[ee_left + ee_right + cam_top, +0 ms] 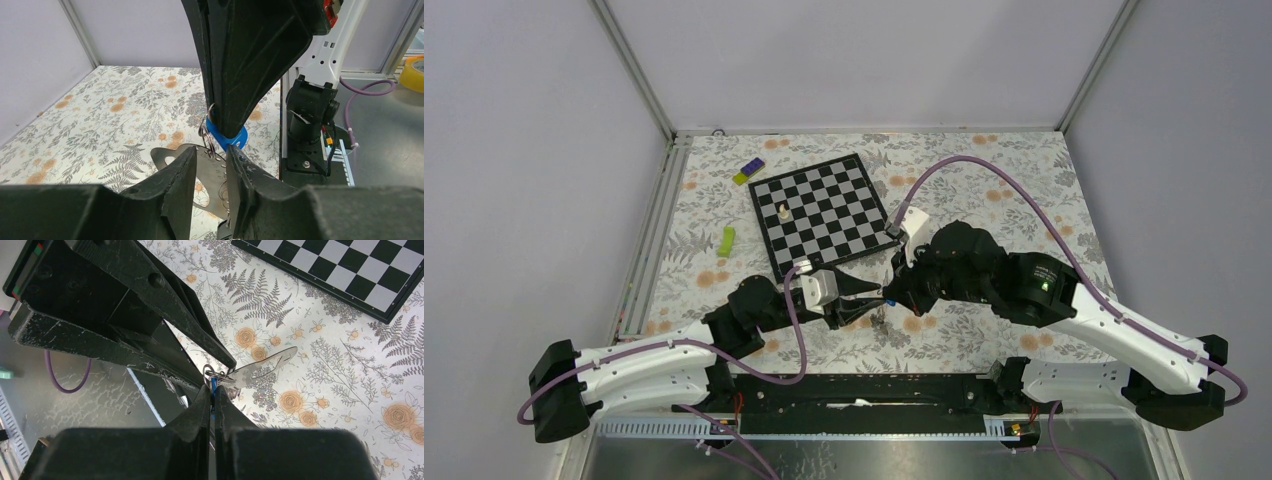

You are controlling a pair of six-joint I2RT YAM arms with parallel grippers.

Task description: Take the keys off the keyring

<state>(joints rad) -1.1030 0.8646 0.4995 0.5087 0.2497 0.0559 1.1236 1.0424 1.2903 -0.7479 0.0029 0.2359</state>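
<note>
The keyring (206, 131) is a thin wire ring with a blue tag (220, 136), held above the flowered table. My right gripper (212, 390) is shut on that blue tag (213, 384). A flat silvery key (210, 170) hangs from the ring and sticks out sideways in the right wrist view (260, 367). My left gripper (211, 150) stands part-way open with one finger on each side of the key and ring. A gap shows between its pads and the metal. In the top view both grippers meet tip to tip (886, 297) at the near middle of the table.
A chessboard (824, 210) with one white chess piece (783, 212) lies behind the grippers. A green object (726, 240) and a yellow-and-purple block (748, 172) lie to its left. A yellow tape roll (412, 72) sits off the table beside the right arm's base.
</note>
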